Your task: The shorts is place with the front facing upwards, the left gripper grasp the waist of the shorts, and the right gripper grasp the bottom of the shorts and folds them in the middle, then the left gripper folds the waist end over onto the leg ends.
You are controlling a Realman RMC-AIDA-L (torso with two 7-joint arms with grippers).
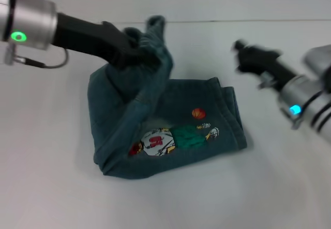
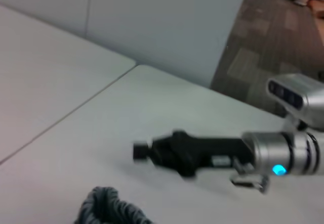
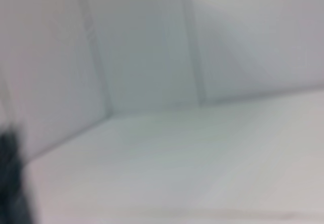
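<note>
The shorts [image 1: 176, 136] lie folded lengthwise on the white table, print side up, with the cartoon player and orange ball showing. My left gripper [image 1: 138, 54] is shut on the waist [image 1: 156, 28] and holds it lifted above the cloth, so the upper part hangs in a raised fold. The ruffled waist [image 2: 109, 209] also shows in the left wrist view. The leg ends [image 1: 235, 120] rest flat on the table at the right. My right gripper [image 1: 242, 52] hovers off the cloth, beyond the leg ends to the right, holding nothing. The right gripper [image 2: 140, 151] also appears in the left wrist view.
White table [image 1: 51, 187] stretches all round the shorts, with a seam line [image 1: 248, 21] along the back. A pale wall and a carpeted floor [image 2: 273, 57] lie beyond the table's far edge. A dark blurred shape [image 3: 10, 183] sits at the edge of the right wrist view.
</note>
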